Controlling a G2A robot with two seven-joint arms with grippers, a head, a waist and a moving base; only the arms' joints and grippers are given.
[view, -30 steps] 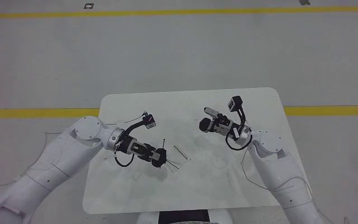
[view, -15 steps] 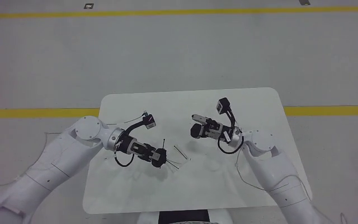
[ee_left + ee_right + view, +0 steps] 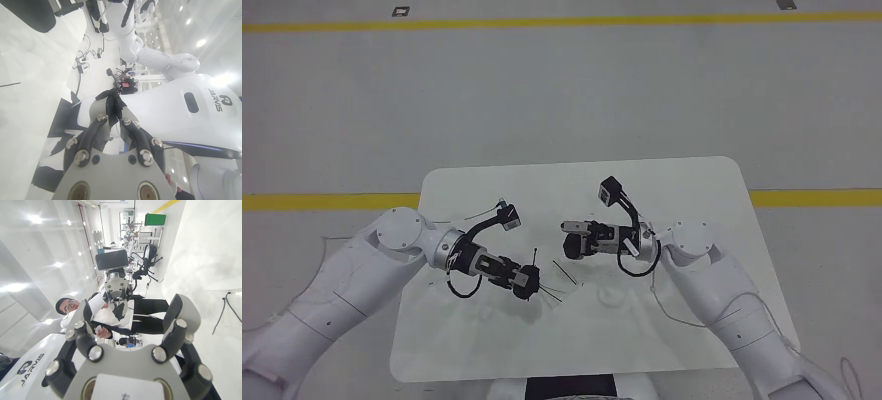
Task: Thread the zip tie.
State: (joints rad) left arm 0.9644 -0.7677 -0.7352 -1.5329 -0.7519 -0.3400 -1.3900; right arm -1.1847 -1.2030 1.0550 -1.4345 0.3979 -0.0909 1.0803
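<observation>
My left gripper [image 3: 529, 283] [image 3: 113, 106] hangs over the table's front middle, shut on a thin black zip tie [image 3: 534, 258] [image 3: 114, 79] whose head end sticks out past the fingertips. My right gripper [image 3: 565, 240] [image 3: 130, 311] is open with nothing between its fingers. It faces the left gripper [image 3: 117, 302] from a short way to the right and behind. Two loose black zip ties [image 3: 564, 270] [image 3: 219, 317] lie on the table between and just in front of the grippers.
The white table [image 3: 682, 165] has bare room at the back and on the right. A yellow floor line [image 3: 812, 197] runs behind it on both sides.
My right arm has swung left across the table, bringing its open gripper close to the left one. The left arm and its zip tie have stayed put.
</observation>
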